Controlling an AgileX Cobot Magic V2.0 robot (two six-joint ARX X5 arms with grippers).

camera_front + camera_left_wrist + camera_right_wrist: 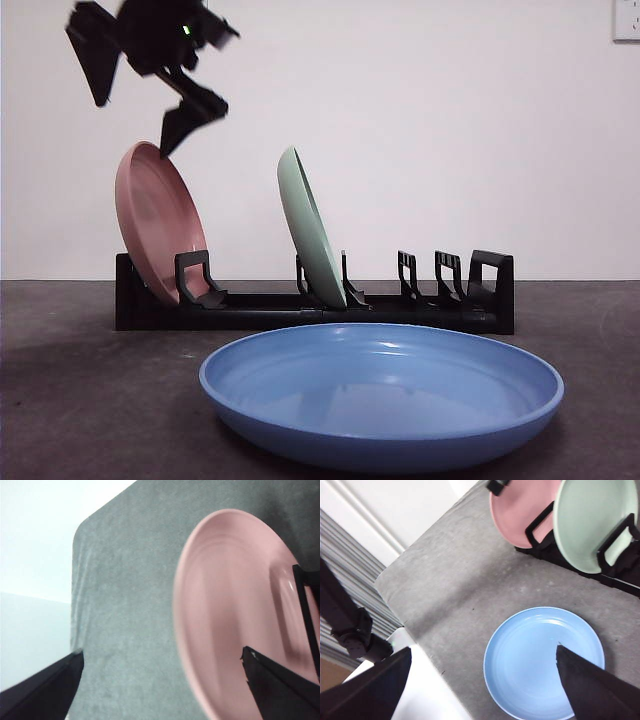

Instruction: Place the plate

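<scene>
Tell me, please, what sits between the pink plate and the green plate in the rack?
Nothing: in the front view the rack is bare between the pink plate and the green plate, with only wall behind.

Two plates [160,220] stand in the rack [480,300], behind a third plate [380,395].

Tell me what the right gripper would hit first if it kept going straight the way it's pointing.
Most likely the blue plate lying flat on the table. The right gripper, open, looks down at it from above, and nothing shows in between, though depth is hard to judge.
</scene>
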